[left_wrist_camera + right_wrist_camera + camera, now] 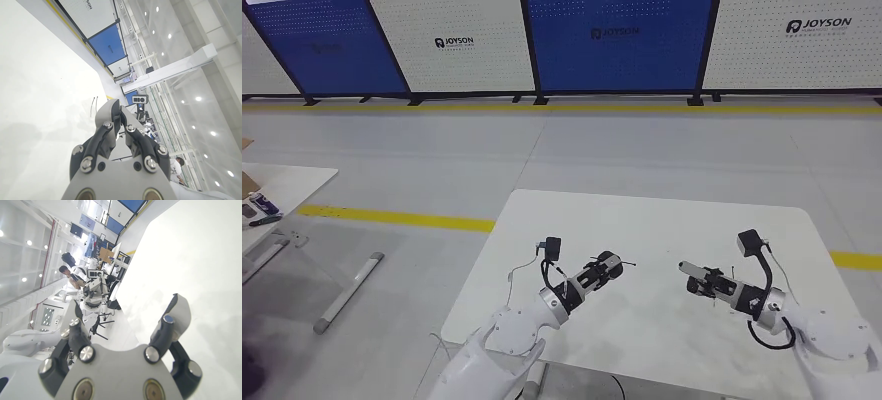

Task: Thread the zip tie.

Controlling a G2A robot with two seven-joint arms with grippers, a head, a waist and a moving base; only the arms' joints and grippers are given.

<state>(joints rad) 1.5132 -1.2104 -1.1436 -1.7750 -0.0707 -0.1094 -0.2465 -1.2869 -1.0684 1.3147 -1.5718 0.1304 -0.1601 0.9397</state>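
My left gripper (120,110) is shut on a thin black zip tie (119,117), a sliver of which shows between the pads. From above, this left gripper (609,266) hovers over the white table (662,220) left of centre, and the zip tie (628,264) pokes out of it toward the right arm. My right gripper (125,302) is open with nothing between its fingers. In the top view the right gripper (686,268) faces the left one across a small gap. Two more black zip ties (94,106) lie flat on the table.
The table's front edge (572,360) runs close below both arms. Bare tabletop stretches behind the grippers toward the far edge (652,198). Another white table (287,185) stands off to the left across the floor.
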